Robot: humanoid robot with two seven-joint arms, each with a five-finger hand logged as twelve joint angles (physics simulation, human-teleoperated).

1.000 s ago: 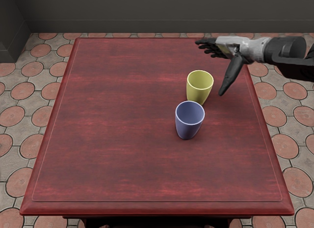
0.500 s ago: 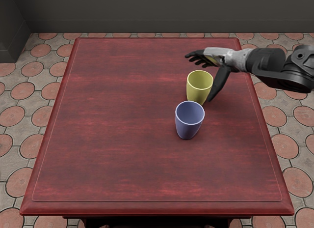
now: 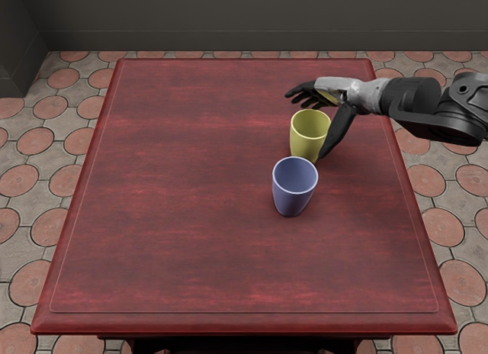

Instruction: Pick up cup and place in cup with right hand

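Head view: you have the yellow cup standing upright on the table, right at your right hand, in the gap between the fingers and the thumb. Its mouth faces up, and you can see down into it. The fingers reach past the far side of its rim, while the thumb slants down along its right side — whether any of them touches the cup, you cannot tell from this angle.

Your hand is open, the thumb spread wide from the fingers, and it is clamped on nothing. The fingers point left with a slight bend, and the light grey back of the hand is turned upward.

The blue cup is on the near side of your hand, a little left of the thumb's tip and closer to you than the yellow one. It stands upright too, its mouth open to you. Its rim covers a bit of the yellow cup's foot, so you cannot make out whether the two touch.

Behind the hand, your right arm runs off to the right edge, dark past the grey wrist. Under the hand and both cups you have the red wooden table — beyond it, the tiled floor and, farthest from the hand, a dark wall.
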